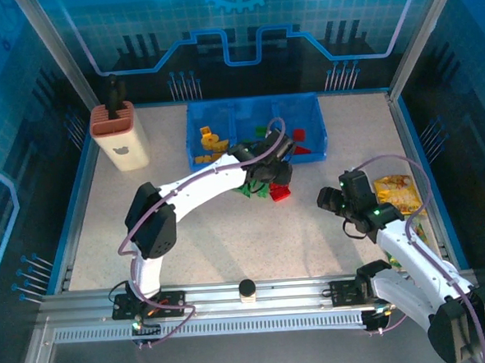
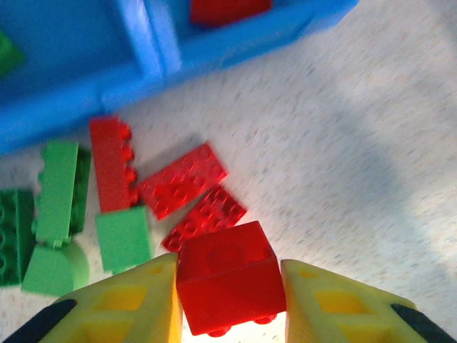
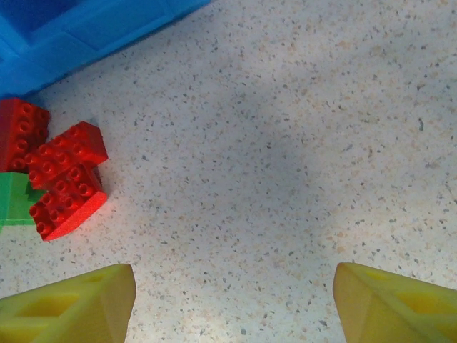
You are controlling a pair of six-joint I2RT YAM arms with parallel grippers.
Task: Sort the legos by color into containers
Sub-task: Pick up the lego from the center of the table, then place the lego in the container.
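Blue-lit grid walls round my cell. Speckled pale table. Blue bin at far edge. Loose legos just before it. My left gripper clamps red brick. My right gripper: jaws apart over bare table.

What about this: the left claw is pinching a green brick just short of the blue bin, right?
Not quite. The left claw holds a red brick, not a green one, as the left wrist view shows. It does sit just short of the blue bin.
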